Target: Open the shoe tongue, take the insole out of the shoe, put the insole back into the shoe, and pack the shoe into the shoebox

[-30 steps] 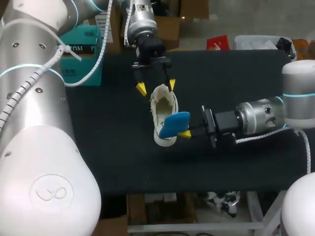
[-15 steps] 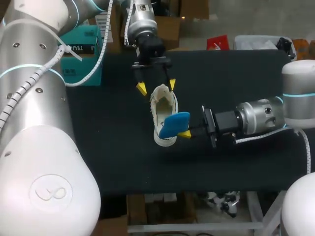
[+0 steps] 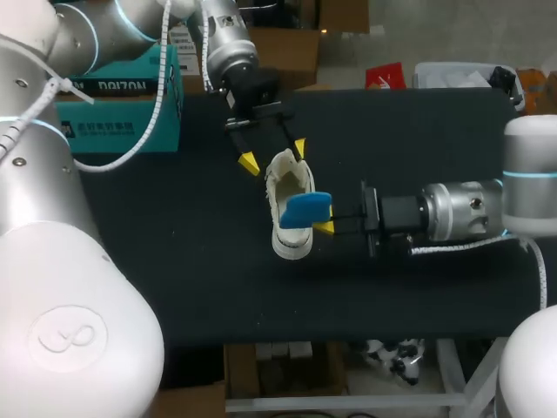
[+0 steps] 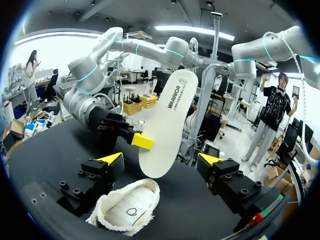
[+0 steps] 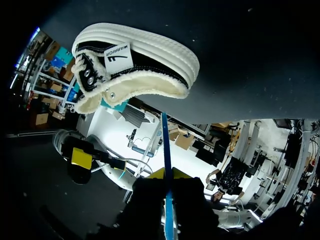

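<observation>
Insole (image 3: 305, 207): held over shoe (image 3: 291, 242), clamped in right gripper (image 3: 322, 218).
Left gripper (image 3: 274, 155): fingers spread, flanking one end of shoe, apparently not touching it.

shoe (image 3: 291, 178) 1 | insole (image 3: 305, 207) 1 | shoebox (image 3: 130, 113) 1 | end effectors 2: left end effector (image 3: 274, 156), right end effector (image 3: 320, 218)

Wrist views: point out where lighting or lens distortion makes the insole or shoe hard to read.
Left wrist view: the fisheye bows the table into a curve; bright backlight sits behind the insole, yet it and the shoe read clearly. Right wrist view: the insole shows only edge-on, a thin blue line; the right gripper on it is a dark silhouette.
</observation>
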Robot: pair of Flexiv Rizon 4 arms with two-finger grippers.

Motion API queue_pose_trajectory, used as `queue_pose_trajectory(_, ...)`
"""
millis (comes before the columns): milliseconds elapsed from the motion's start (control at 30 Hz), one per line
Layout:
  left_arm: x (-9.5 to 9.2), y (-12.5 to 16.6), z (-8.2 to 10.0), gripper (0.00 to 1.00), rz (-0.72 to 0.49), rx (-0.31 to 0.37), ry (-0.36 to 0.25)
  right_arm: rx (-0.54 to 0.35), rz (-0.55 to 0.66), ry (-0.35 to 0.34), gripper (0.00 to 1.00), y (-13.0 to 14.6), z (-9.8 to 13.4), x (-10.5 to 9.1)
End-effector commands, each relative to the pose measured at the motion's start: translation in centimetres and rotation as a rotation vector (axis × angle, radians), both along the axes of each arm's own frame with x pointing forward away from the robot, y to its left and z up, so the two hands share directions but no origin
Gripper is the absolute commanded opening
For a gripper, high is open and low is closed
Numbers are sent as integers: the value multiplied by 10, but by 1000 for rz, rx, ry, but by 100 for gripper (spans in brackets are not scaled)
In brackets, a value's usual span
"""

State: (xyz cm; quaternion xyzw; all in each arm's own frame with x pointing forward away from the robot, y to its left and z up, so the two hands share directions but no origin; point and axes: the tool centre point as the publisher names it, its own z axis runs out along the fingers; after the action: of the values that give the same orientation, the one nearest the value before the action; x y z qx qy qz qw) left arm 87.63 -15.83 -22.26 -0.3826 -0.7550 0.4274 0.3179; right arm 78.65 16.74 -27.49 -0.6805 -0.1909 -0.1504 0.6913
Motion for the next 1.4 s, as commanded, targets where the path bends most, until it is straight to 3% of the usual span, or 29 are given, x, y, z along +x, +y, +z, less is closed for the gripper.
queue_pose_trajectory(33, -34, 10, -5, 100, 399, -193, -146, -8, -30, 3, 0, 1, 3, -5)
queue_pose_trajectory(167, -42, 17, -6, 100, 480, -266, -142, -2, -61, 15, 0, 5, 2, -1)
queue_pose_trajectory(233, -43, 20, -1, 100, 575, -238, -97, -39, -82, 7, 0, 6, 3, 1)
queue_pose_trajectory(667, -43, 20, -1, 100, 575, -238, -97, -39, -82, 7, 0, 6, 3, 1)
queue_pose_trajectory(733, -48, 14, -3, 100, 579, -227, -118, -38, -98, -3, 0, 11, -2, 6)
queue_pose_trajectory(867, -61, 7, -8, 100, 621, -248, -243, -34, -151, -12, 0, 15, -9, 9)
queue_pose_trajectory(1067, -65, -2, -19, 100, 680, -240, -350, -78, -217, -59, 0, 21, -11, 8)
queue_pose_trajectory(1167, -64, -3, -25, 100, 697, -226, -371, -69, -241, -106, 0, 23, -11, 7)
queue_pose_trajectory(1400, -58, 6, -39, 100, 716, -217, -397, -26, -272, -81, 0, 19, -14, 14)
